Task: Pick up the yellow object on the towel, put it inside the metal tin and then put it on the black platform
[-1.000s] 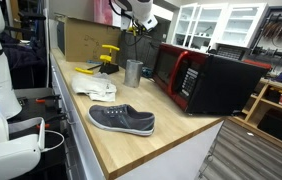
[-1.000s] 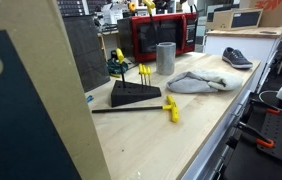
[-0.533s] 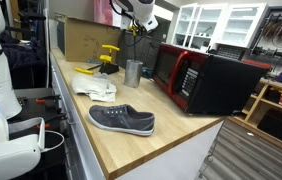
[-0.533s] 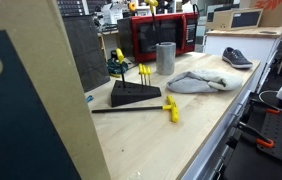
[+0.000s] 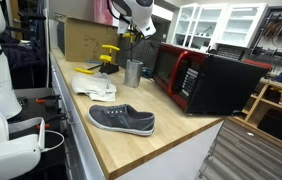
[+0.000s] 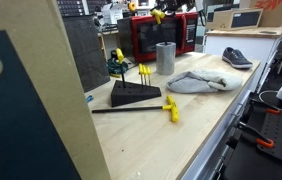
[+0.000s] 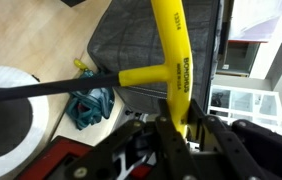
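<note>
Gripper (image 5: pixel 134 26) clamped on yellow T-handle hex key (image 7: pixel 171 55), above metal tin (image 5: pixel 133 72) left of microwave (image 5: pixel 206 80). Centre the shaft over the rim, lower straight.

The yellow T-handle tool (image 7: pixel 171 50) bears black lettering, seemingly "BONDHUS".

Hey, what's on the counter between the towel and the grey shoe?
Nothing: in an exterior view, only bare wooden counter separates the towel from the shoe.
</note>
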You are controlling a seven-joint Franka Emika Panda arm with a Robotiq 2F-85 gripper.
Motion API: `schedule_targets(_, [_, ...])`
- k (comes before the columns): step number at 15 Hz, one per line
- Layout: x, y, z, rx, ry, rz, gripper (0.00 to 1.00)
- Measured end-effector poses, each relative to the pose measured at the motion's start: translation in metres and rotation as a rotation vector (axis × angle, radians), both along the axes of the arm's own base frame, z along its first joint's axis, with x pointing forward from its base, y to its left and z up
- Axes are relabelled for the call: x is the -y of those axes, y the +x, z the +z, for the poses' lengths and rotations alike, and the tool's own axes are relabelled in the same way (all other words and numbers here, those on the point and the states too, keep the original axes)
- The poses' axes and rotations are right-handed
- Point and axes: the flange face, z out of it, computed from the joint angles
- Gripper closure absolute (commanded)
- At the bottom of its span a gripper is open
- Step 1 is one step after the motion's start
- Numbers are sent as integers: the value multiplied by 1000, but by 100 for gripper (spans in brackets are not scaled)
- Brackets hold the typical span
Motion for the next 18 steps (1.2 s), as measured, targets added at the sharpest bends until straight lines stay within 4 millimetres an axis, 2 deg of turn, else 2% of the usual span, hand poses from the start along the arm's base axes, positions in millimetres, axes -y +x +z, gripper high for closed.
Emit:
schedule_targets(4, [7,-1,-23,-16,-37,-30,94])
schedule_targets(12, [19,-10,-43,-48,-71,-120,94])
schedule_targets(13, [20,-12,-47,-57,-76,-131,78])
schedule_targets(14, [22,-15,-52,-65,-84,-140,52])
schedule_targets(15, [23,-19,-58,-74,-98,-149,50])
schedule_targets(17, [31,-30,-74,-99,-146,-180,38])
schedule_targets(18, [35,-34,-75,-100,-161,-194,29])
